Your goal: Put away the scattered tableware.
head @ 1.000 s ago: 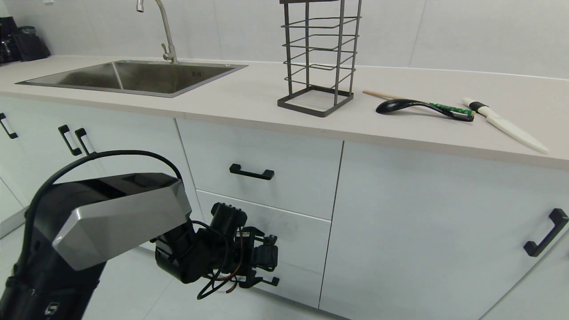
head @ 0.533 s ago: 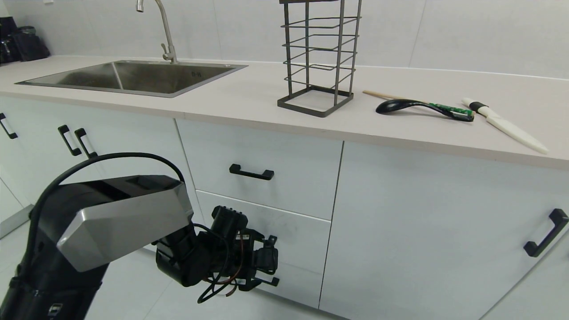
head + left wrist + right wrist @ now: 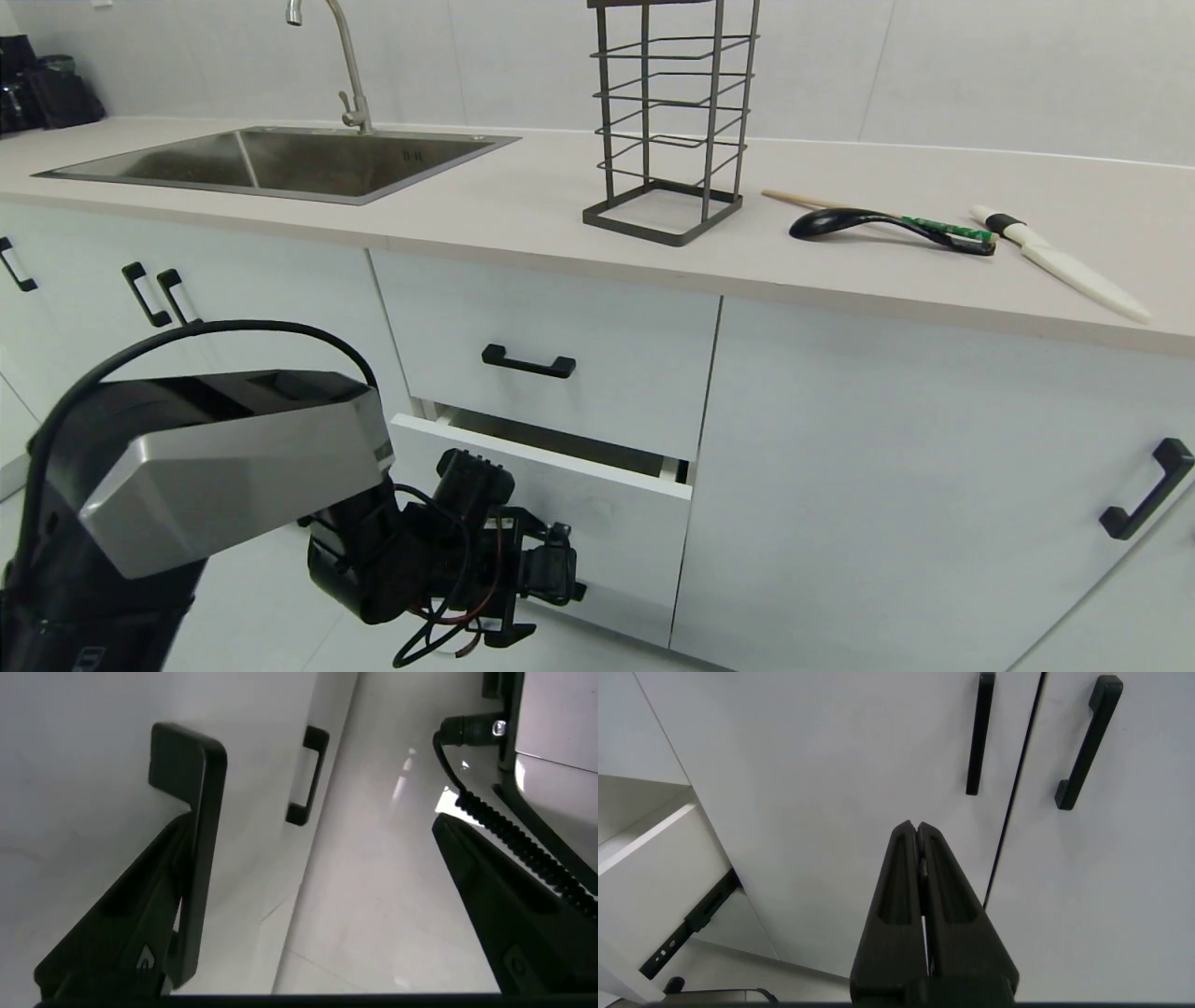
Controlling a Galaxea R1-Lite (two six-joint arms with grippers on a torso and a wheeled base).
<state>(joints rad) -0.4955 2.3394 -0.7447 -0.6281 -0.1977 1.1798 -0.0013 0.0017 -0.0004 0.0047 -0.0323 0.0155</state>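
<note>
No writing is legible; the small mark inside the sink (image 3: pixel 280 161) cannot be read.

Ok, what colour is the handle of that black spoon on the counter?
Green, speckled with lighter marks. The spoon handle shows best in the head view.

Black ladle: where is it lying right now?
In the head view the black ladle lies on the countertop, on the robot's right, between the wire rack and the white knife.
</note>
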